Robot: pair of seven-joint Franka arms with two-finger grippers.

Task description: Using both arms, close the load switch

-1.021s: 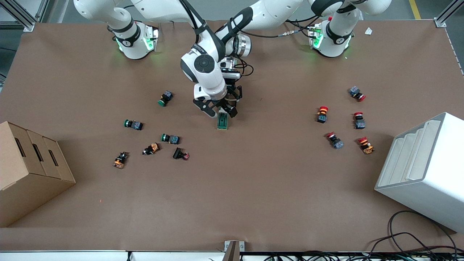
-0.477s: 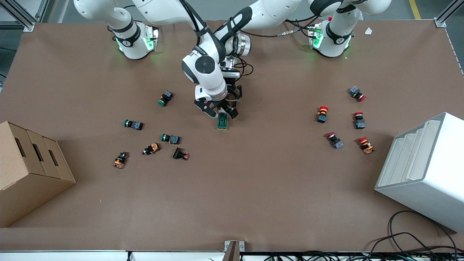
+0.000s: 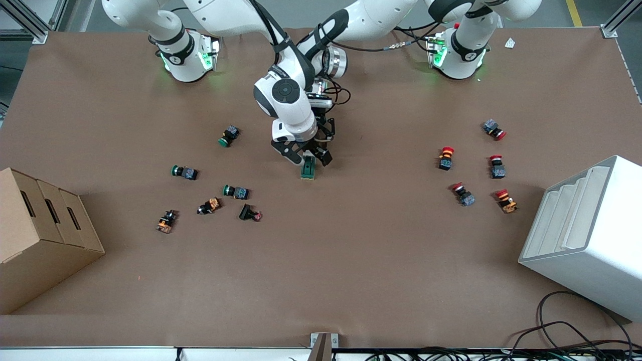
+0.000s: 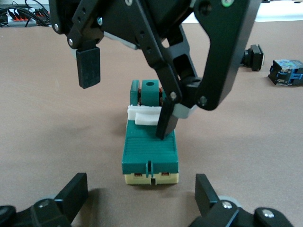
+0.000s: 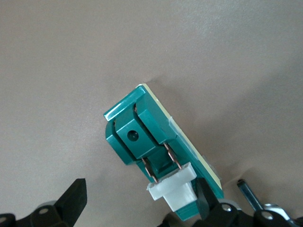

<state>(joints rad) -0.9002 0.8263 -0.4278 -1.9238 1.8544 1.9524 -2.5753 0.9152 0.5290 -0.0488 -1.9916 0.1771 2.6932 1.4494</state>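
The load switch, a dark-green block on a cream base with a white lever, lies flat on the brown table near the middle. My right gripper is open right over it. One of its fingertips rests against the white lever and the other hangs free beside the switch. In the right wrist view the lever sits next to one finger. My left gripper is open and low at the switch's end nearer the robots' bases, touching nothing. The right hand mostly hides it in the front view.
Several green-capped and orange push-buttons lie toward the right arm's end, and several red-capped ones toward the left arm's end. A cardboard box and a white rack stand at the table's ends.
The right arm's hand has edged slightly toward the left arm's end, over the switch. The switch itself has not moved.
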